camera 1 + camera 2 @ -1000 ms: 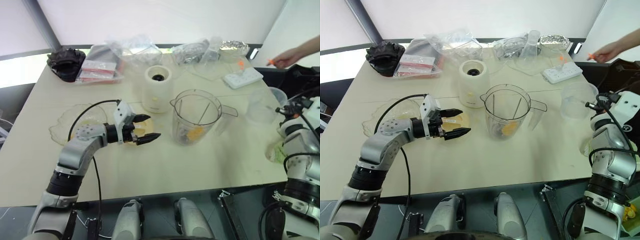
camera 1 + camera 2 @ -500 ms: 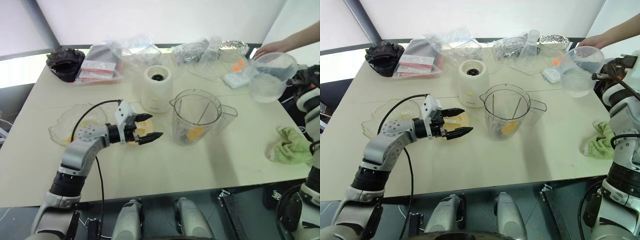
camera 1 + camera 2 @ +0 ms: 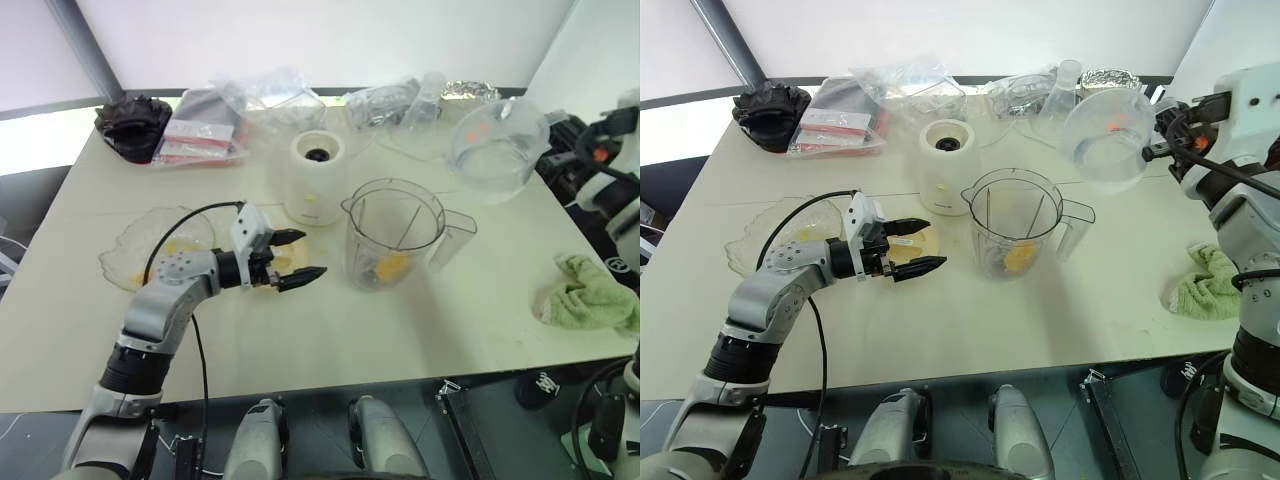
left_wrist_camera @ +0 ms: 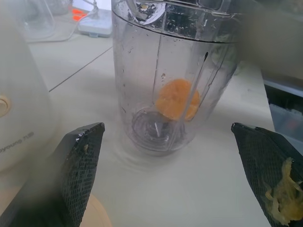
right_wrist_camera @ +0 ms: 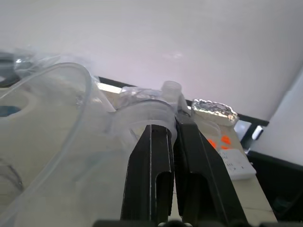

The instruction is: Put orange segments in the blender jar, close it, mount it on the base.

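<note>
Up and inward comes the right end effector (image 3: 1160, 150), which a second ago sat low at the surface's right edge; its fingers are pressed together on the handle of a clear measuring cup (image 3: 1105, 138), now tilted in the air above the far right of the surface (image 3: 970, 330), and the person's hand has gone from that corner. Left end effector (image 3: 908, 247) hasn't budged: fingers spread wide, empty, hovering just over a pale-yellow lid (image 3: 915, 240), with a smear of pulp stuck to one fingertip (image 4: 279, 189). Blender jar (image 3: 1015, 235) stands upright mid-surface, open-topped, orange segments (image 4: 176, 99) at its bottom near the blade. Base (image 3: 946, 165) stands just behind it, apart, socket bare. Open room lies all along the near edge; the far edge is crowded with bags. A green cloth (image 3: 1205, 285) lies at the right edge. The cup's contents are hard to judge.
</note>
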### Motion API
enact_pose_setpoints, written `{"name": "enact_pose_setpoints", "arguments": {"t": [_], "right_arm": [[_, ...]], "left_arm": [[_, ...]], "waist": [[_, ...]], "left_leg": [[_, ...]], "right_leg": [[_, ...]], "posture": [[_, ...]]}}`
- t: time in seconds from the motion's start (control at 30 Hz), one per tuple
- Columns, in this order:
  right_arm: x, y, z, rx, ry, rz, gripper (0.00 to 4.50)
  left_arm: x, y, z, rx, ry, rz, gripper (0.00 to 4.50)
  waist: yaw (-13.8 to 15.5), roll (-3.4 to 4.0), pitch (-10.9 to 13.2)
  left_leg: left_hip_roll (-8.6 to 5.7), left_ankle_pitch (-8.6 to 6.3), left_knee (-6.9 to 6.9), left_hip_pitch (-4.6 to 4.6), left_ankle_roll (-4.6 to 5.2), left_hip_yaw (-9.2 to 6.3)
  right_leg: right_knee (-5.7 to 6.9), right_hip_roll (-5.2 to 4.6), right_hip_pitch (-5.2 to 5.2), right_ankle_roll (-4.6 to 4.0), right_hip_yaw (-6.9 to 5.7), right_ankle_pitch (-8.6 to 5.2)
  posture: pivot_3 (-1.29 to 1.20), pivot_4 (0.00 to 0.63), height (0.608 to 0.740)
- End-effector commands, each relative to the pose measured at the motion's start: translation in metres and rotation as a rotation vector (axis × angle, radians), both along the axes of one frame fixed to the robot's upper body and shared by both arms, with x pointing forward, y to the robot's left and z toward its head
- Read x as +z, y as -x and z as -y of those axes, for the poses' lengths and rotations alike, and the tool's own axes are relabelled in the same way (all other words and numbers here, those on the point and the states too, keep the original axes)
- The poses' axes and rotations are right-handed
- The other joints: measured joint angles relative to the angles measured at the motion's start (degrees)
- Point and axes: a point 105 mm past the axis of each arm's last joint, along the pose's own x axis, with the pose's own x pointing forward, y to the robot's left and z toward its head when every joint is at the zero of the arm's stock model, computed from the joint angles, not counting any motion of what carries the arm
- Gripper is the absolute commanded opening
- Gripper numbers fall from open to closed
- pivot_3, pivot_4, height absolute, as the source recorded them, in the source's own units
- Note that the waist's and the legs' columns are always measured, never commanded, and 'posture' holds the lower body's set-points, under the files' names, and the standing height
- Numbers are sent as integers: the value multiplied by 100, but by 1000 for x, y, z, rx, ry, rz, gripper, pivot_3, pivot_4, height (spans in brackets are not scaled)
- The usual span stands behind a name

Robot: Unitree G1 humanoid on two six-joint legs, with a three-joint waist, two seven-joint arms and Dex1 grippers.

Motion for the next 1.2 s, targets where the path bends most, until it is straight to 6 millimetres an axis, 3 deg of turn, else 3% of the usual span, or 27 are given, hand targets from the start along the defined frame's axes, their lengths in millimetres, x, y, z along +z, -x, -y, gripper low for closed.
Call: {"name": "enact_pose_setpoints", "arguments": {"t": [0.03, 0.4, 1.2], "right_arm": [[16, 10, -7, 22, 80, 73, 59], [15, 10, -21, 43, 230, 86, 59], [6, 3, -20, 32, 395, 97, 59]], "left_arm": [[10, -1, 2, -11, 14, 40, 4500], [12, -1, 3, -4, 19, 41, 4500], [11, -1, 3, 7, 14, 43, 4500]], "waist": [[1, -1, 1], [0, -2, 1], [113, -2, 1]], "left_leg": [[0, 0, 0, 0, 0, 0], [-1, 0, 1, 0, 0, 1], [-1, 0, 3, 1, 0, 3]], "right_leg": [[0, 0, 0, 0, 0, 0], [0, 0, -1, -1, 0, 0], [1, 1, -1, -2, 0, -1]], "posture": [[0, 150, 740], [0, 150, 740], [0, 150, 740]]}}
